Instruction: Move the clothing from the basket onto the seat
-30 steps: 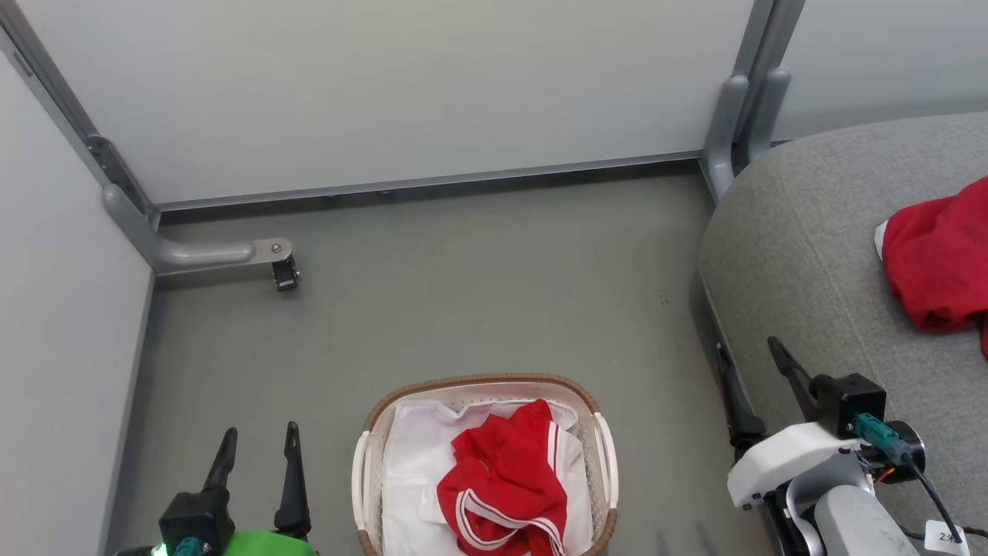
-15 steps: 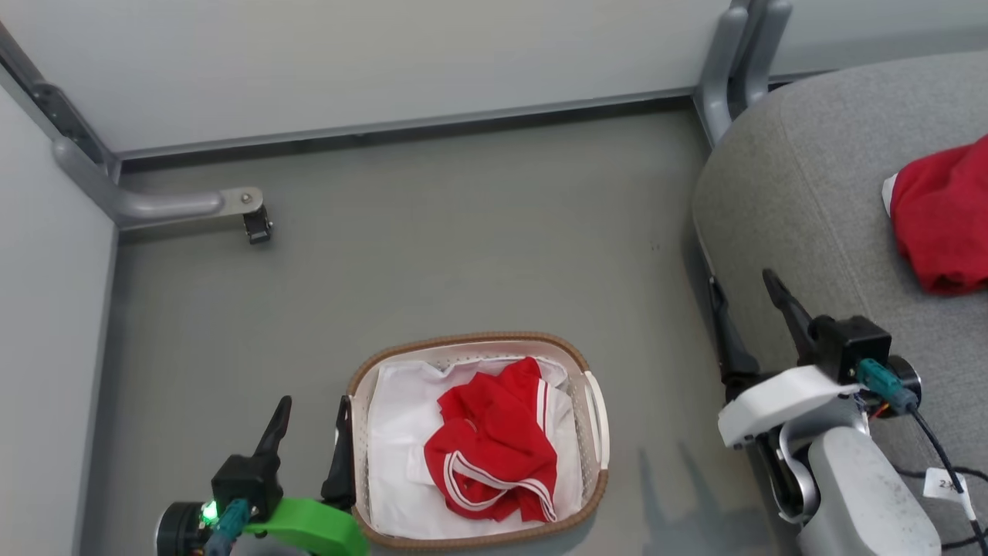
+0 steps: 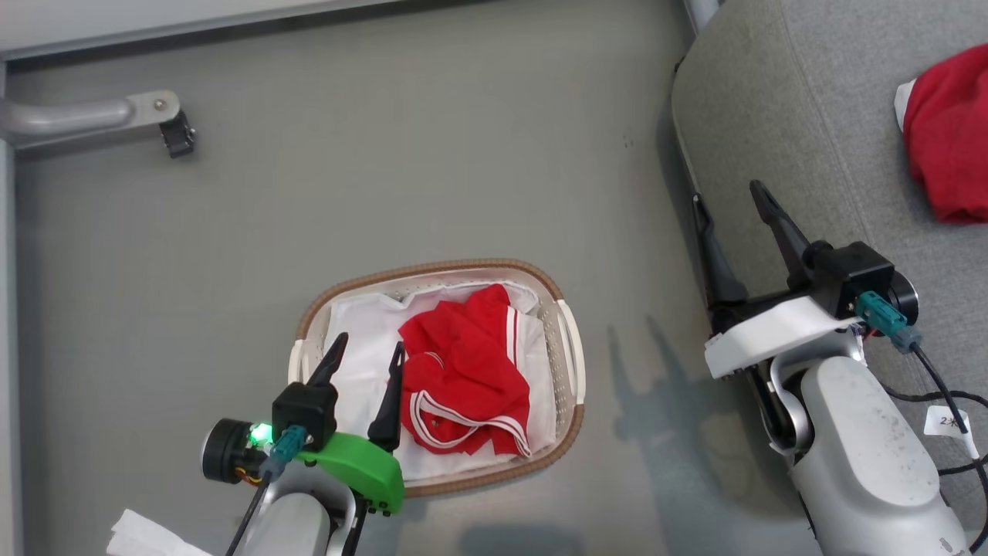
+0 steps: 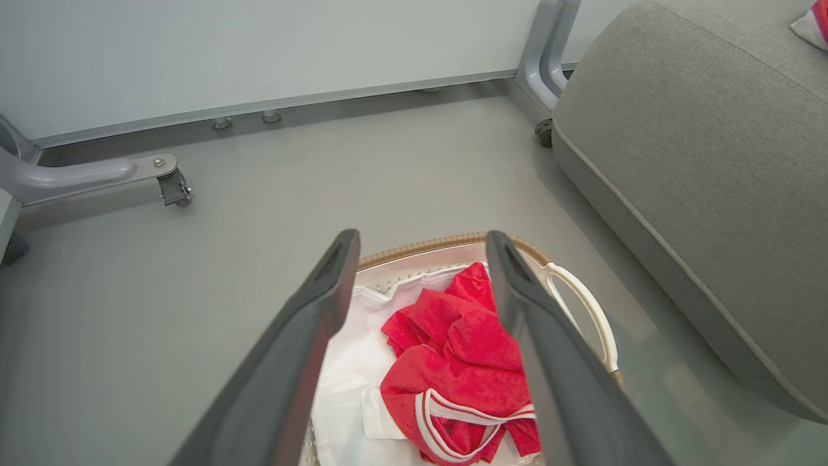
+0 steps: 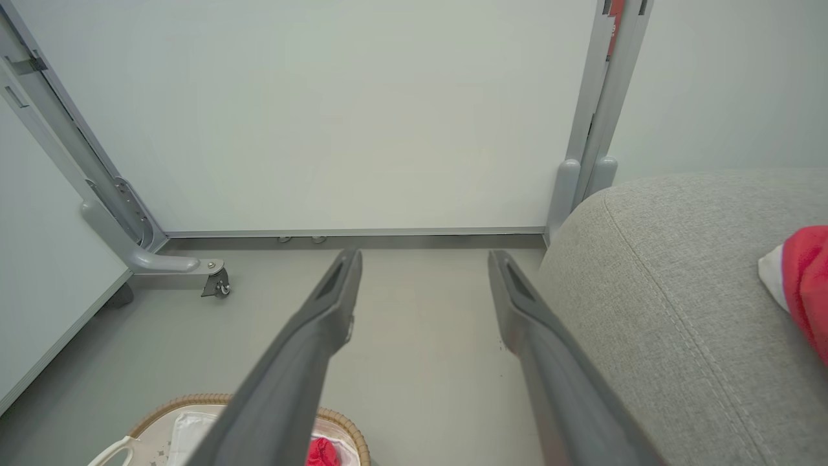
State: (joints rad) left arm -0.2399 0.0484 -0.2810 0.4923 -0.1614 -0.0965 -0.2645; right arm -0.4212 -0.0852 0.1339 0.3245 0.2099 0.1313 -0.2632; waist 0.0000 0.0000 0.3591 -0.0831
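As my body bends forward and the head view tips down, the wall slides out of sight and the basket [image 3: 440, 265] sits nearer the middle; that shift is the camera's. The real move is that of my left jaws: a second ago left of the basket over the floor [image 3: 386, 154], they now hang above the basket's near left part, spread wide and empty, over the white liner [image 3: 370, 320], just left of the red clothing [image 3: 463, 371]. My right jaws stay wide and empty by the left edge of the seat [image 3: 787, 116], where another red garment [image 3: 949, 139] already lies. I judge the reach nearly done; lowering and closing on the bundle comes next.
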